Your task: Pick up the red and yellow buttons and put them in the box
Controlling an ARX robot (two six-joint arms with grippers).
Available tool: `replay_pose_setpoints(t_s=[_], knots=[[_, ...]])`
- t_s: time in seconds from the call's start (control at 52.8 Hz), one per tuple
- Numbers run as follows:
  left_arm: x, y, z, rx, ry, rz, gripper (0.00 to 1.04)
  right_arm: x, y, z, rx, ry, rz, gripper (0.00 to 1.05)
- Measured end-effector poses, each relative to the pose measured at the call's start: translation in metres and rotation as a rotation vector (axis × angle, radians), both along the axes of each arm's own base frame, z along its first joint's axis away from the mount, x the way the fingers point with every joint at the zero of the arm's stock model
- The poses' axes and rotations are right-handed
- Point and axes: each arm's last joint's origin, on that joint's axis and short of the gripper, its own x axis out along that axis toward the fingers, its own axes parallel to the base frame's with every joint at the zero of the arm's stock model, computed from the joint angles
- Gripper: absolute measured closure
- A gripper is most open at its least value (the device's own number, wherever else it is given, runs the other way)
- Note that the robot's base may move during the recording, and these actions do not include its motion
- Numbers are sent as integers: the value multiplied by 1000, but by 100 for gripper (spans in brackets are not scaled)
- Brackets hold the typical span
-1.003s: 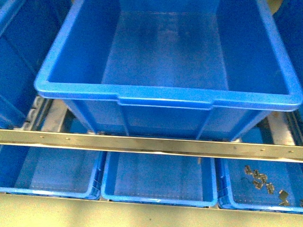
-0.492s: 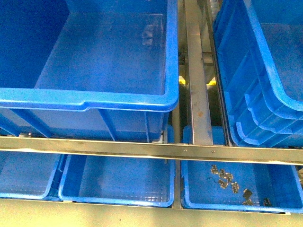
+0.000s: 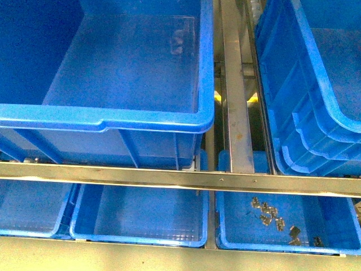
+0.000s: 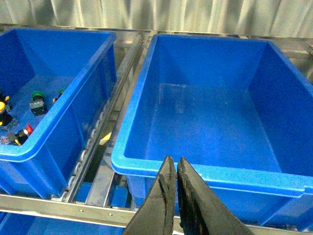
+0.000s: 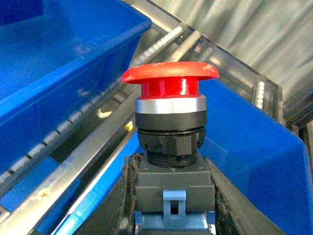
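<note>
The right gripper's [image 5: 171,198] fingers clamp the grey body of a red button [image 5: 169,78], held cap-up, with a roller rail [image 5: 73,122] and blue crates beyond. The left gripper [image 4: 175,166] is pressed closed and empty, above a crate rim. Best to carry the button well inside the double-rimmed box [image 3: 322,90], then release low.

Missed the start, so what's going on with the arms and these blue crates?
The right gripper is shut on a red button, clamping its grey body with the cap upward. The left gripper is shut and empty, by the rim of a large blue crate with nothing in it. The neighbouring crate holds loose switches, including a green-capped switch and a red-capped switch. The front view shows the double-rimmed box but neither arm.
</note>
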Motion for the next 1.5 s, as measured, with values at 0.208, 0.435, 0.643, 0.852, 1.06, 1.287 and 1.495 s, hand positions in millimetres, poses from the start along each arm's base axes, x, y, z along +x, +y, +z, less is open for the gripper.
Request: replay_pose_setpoints(t_s=[0.208,0.435,0.643,0.852,1.06,1.287,1.495], knots=[[0,0,0,0,0,0,102,2,-16,-3,2,23,-67,79],[0,0,0,0,0,0,102,4,-19,-4,15,15,-54,79],[0,0,0,1,0,-1,102,22,-22,-17,30,56,-56,79],[0,0,0,1,0,0,102,93,-22,-12,31,79,-59,79],[0,0,0,1,0,0,102,185,-26,-21,35,156,-146,79],[0,0,0,1,0,0,102,259,-32,-50,45,300,-213,79],[0,0,0,1,0,0,102,283,-40,-94,27,531,-249,79]])
